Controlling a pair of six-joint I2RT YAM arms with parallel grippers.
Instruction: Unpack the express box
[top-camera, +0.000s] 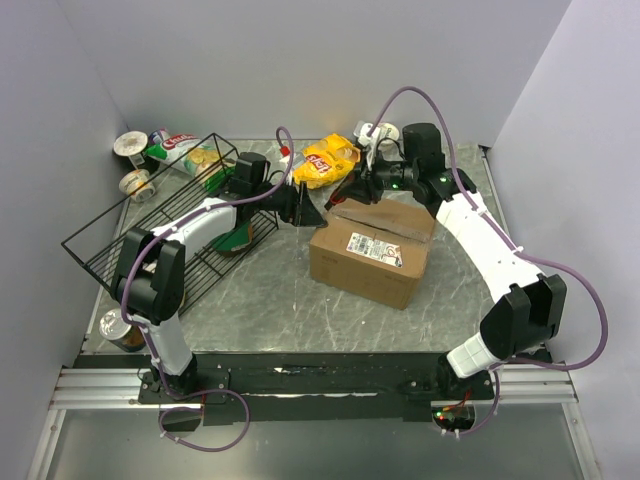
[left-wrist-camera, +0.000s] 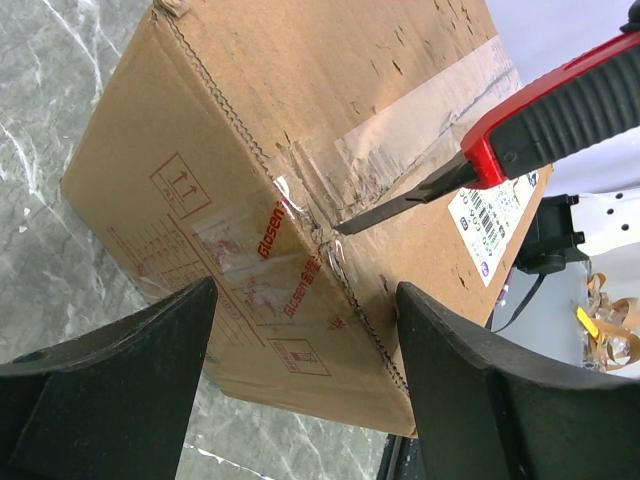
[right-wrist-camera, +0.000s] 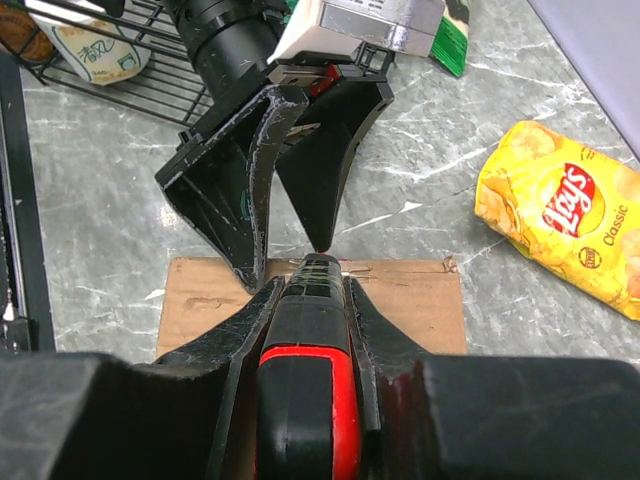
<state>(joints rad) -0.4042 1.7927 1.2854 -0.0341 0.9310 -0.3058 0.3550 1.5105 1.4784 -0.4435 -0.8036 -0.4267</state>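
Note:
The brown express box (top-camera: 370, 250) with a white label sits mid-table and fills the left wrist view (left-wrist-camera: 300, 150). My right gripper (top-camera: 362, 190) is shut on a red-and-black utility knife (right-wrist-camera: 308, 400). The knife's blade (left-wrist-camera: 385, 208) rests its tip on the clear taped seam at the box's far-left top edge. My left gripper (top-camera: 305, 208) is open and empty just beyond that edge, and its fingers (left-wrist-camera: 150, 350) straddle the box's corner in its own view. I cannot tell whether they touch the box. The right wrist view shows the box top (right-wrist-camera: 420, 310) and the left fingers (right-wrist-camera: 250, 190).
A black wire basket (top-camera: 160, 230) stands at the left under the left arm. A yellow Lay's bag (top-camera: 330, 160) lies behind the box. A green snack bag (top-camera: 185, 150) and cans (top-camera: 130, 145) are at the back left. Another can (top-camera: 120, 330) stands near the left base.

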